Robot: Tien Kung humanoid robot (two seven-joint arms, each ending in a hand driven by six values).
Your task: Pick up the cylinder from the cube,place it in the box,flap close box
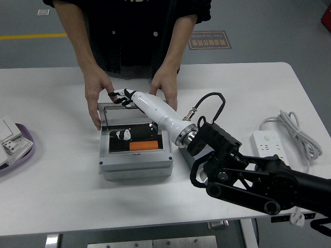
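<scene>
The orange cylinder (144,146) lies in the dark inside of the grey box (134,168). The box's lid (115,112) stands open at the back. My right hand (120,96), white with black fingertips, reaches over the box to the lid's top edge with its fingers stretched out and holds nothing. A person's two hands rest at the back of the box, one (95,93) at the lid's left corner and one (166,90) at its right. The cube is hidden behind my right arm. My left arm is out of view.
My right hand's black thumb, with a small white patch (123,135), is over the box. A white power strip (270,149) with its coiled cable (290,128) lies at the right. A purple tray (23,151) with white parts sits at the left edge.
</scene>
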